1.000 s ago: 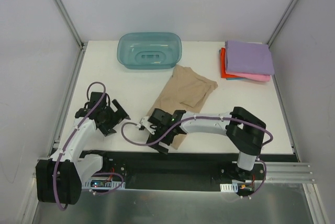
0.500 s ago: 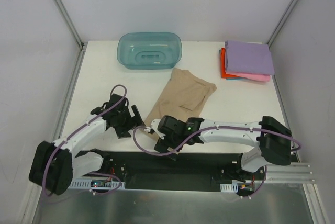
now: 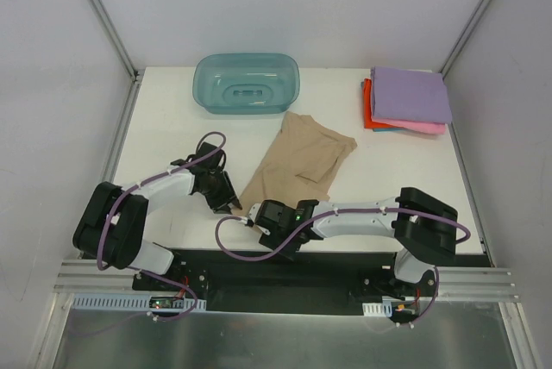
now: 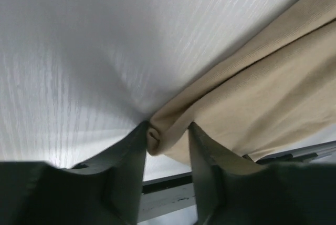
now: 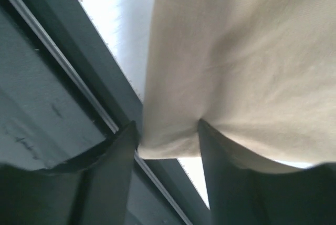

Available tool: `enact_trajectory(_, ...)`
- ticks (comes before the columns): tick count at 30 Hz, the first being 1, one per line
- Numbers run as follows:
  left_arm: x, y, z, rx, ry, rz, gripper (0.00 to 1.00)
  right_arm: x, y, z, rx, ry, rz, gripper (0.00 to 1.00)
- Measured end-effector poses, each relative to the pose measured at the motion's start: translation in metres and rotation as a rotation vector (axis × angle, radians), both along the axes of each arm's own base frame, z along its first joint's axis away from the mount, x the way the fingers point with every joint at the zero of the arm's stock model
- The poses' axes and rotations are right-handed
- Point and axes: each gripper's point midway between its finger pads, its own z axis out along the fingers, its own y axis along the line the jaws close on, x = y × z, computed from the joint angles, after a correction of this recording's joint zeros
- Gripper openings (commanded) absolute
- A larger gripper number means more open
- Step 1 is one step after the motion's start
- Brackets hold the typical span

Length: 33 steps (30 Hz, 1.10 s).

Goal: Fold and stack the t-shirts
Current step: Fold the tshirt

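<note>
**A:** Where's the tan shirt (image 3: 302, 158)?

**B:** I see it lying mid-table (image 3: 172, 119), its near end at the front edge. The other shirts (image 3: 410, 97) are stacked at the far right corner.

**A:** Grippers?

**B:** My left gripper (image 4: 165, 135) pinches the shirt's near-left corner. My right gripper (image 5: 168, 135) is clamped on the near hem just beside it.

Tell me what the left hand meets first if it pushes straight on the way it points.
The tan shirt: its bunched corner sits between the fingers of the left hand; past that, seemingly white table.
</note>
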Motion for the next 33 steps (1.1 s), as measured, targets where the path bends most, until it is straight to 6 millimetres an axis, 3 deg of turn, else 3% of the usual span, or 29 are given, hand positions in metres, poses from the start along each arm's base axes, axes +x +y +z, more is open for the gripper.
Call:
enact_trajectory(2, 0.002, -0.002, -0.003, -0.008, 0.002, 0.0, 0.0, 0.002, -0.001, -0.002, -0.01, -0.012, 0.0, 0.38)
enact_trajectory(8, 0.003, -0.007, -0.004, -0.034, 0.002, 0.001, 0.0, 0.008, -0.003, -0.003, -0.02, -0.04, -0.012, 0.2)
enact_trajectory(12, -0.006, 0.0, 0.001, -0.031, -0.042, 0.016, 0.0, 0.0, 0.001, 0.001, 0.006, 0.004, -0.006, 0.01)
enact_trajectory(16, -0.018, 0.014, 0.02, -0.008, -0.11, 0.052, 0.0, -0.02, 0.012, 0.019, 0.098, 0.103, 0.033, 0.01)
enact_trajectory(21, -0.026, 0.028, 0.055, -0.016, -0.233, 0.106, 0.0, -0.048, 0.032, 0.062, 0.287, 0.23, 0.114, 0.01)
enact_trajectory(25, -0.039, 0.036, 0.075, -0.036, -0.289, 0.135, 0.0, -0.062, 0.037, 0.095, 0.395, 0.281, 0.153, 0.0)
enact_trajectory(29, -0.039, 0.037, 0.1, -0.064, -0.345, 0.148, 0.0, -0.06, 0.037, 0.124, 0.481, 0.295, 0.149, 0.01)
enact_trajectory(33, -0.024, 0.034, 0.13, -0.069, -0.395, 0.162, 0.0, -0.039, 0.027, 0.136, 0.509, 0.283, 0.075, 0.01)
